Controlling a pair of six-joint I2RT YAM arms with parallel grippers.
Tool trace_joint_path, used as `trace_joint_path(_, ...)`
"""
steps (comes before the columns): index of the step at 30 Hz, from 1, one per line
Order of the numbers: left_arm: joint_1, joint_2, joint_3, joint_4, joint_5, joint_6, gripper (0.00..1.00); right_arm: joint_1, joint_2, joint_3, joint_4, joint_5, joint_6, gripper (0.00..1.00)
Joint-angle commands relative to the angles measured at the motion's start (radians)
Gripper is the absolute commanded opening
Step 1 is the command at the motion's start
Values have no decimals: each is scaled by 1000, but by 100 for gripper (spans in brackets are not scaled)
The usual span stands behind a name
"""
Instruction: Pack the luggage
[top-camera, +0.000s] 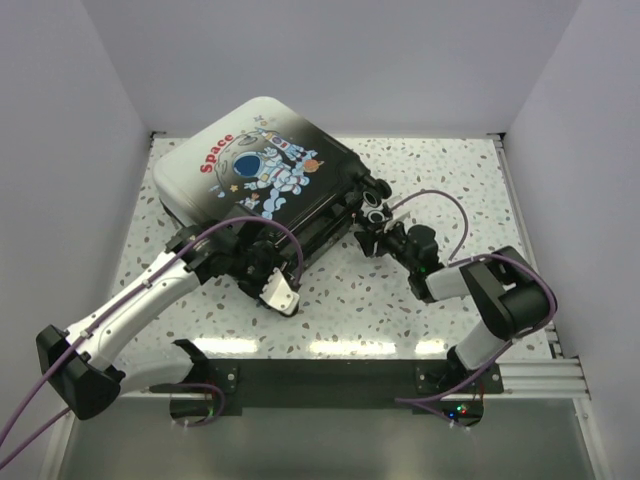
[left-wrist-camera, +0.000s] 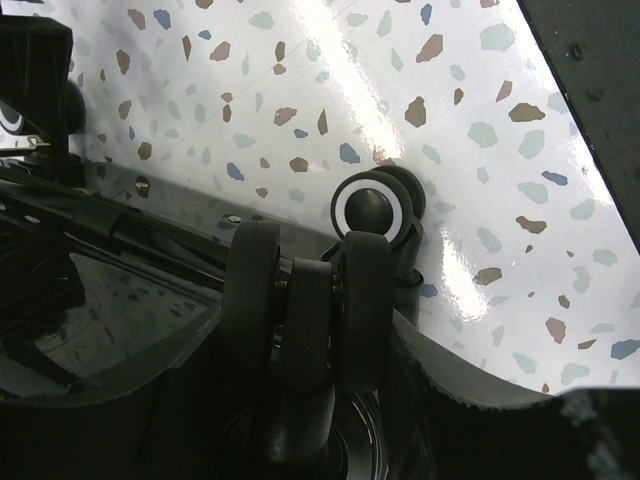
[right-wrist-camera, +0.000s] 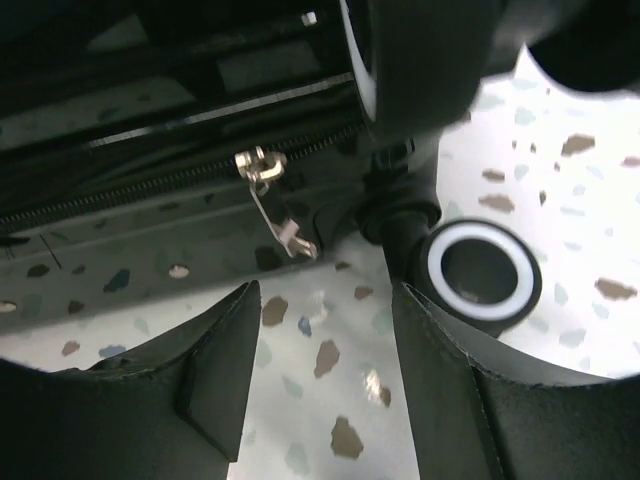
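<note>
The luggage lies flat at the back left of the table, its astronaut print and red "Space" word facing up. My left gripper is at its near corner. In the left wrist view it is shut on a black double wheel, and a white-ringed wheel sits behind. My right gripper is at the luggage's right corner by the wheels. It stands open over bare table. A silver zipper pull hangs just ahead, and a white-ringed wheel touches the right finger's outer side.
The speckled table is walled in by white panels at the back and on both sides. Purple cables loop over both arms. The dark zipper line of the luggage runs across the right wrist view.
</note>
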Motion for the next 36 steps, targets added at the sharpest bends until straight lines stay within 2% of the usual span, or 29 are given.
trace_joint_path(1,4,37,-1,2,-72,-102,32,14,27,35,239,-29,-51,58)
trace_joint_path(9,5,38,5,-1,-79,-146,32,23,111,55,374,-50,-84,56)
trace_joint_path(23,5,55,29,-19,-81,-145,31,43,174,64,451,-9,-87,54)
trace_joint_path(27,-33,51,84,-15,-9,-163,22,42,121,39,431,25,-98,53)
trace_joint_path(31,-72,57,91,-4,2,-165,11,43,100,38,426,74,-179,52)
trace_joint_path(36,-81,57,82,6,-1,-151,7,48,97,59,399,95,-273,51)
